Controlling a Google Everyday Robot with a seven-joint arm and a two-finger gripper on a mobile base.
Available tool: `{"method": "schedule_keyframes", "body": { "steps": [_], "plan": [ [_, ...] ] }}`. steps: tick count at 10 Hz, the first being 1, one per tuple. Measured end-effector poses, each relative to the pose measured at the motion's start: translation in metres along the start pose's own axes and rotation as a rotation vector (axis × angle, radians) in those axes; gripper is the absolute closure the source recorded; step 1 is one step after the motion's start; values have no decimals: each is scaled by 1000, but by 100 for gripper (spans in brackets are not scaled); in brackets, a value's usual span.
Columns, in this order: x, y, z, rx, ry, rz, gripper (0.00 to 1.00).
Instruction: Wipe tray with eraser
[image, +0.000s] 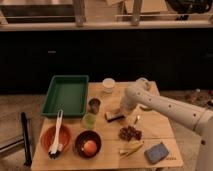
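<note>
There is one table (156, 132). On it are one tray (65, 94) and three cups: a white cup (108, 84), a metal cup (94, 105) and a green cup (89, 120). There are two bowls, a red bowl (45, 139) and a dark bowl (79, 143). There is also one eraser (114, 117), one sponge (156, 152), one orange fruit (90, 147) and one white utensil (58, 131). One gripper (119, 111) hangs at the eraser, mid-table.
</note>
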Motion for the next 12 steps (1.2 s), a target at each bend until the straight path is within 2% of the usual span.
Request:
{"method": "schedule_keyframes", "body": {
  "steps": [3, 7, 12],
  "plan": [
    [-9, 3, 6, -16, 5, -23, 20],
    [-19, 6, 7, -20, -2, -33, 20],
    [-38, 7, 8, -54, -90, -39, 20]
  ]
}}
